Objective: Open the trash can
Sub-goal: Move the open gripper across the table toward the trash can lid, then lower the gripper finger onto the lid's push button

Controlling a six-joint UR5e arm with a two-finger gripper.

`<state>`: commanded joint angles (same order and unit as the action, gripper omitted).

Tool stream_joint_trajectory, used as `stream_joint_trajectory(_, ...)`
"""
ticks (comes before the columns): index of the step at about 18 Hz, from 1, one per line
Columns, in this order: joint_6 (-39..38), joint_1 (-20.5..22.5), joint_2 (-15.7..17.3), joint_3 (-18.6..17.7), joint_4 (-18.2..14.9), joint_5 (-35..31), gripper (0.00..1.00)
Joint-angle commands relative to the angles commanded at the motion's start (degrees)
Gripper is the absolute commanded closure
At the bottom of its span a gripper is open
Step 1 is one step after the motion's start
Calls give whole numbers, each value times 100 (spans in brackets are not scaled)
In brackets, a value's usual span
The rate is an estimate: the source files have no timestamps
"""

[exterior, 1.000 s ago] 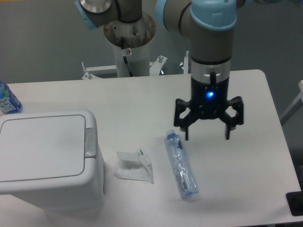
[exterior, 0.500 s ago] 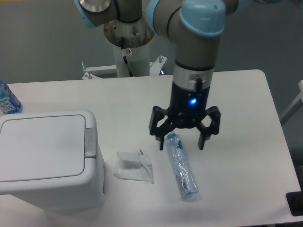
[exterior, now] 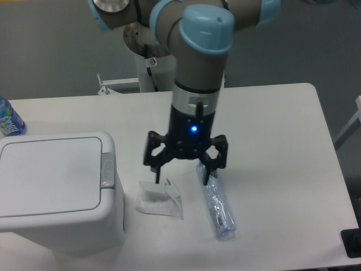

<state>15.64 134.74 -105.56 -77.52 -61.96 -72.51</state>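
Observation:
The trash can is a big white box at the table's left front, its flat lid down and its grey push-button on the right rim. My gripper hangs open over the table, to the right of the can, with nothing between its fingers. Its left fingertip is high above a crumpled clear wrapper and its right fingertip is high above the top of a lying plastic bottle.
A blue-labelled bottle stands at the far left edge behind the can. The arm's base post rises at the table's back. A dark object sits at the right front corner.
My gripper has travelled left and slightly forward across the table, from the right side to high above the wrapper and bottle. It stayed open. The can's lid has not moved.

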Motion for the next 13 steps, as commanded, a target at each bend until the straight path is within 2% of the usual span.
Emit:
stream_joint_trajectory(8, 0, -184, 158, -298, 0, -44, 0)
stream_joint_trajectory(13, -9, -238, 176, -316, 0, -35, 0)
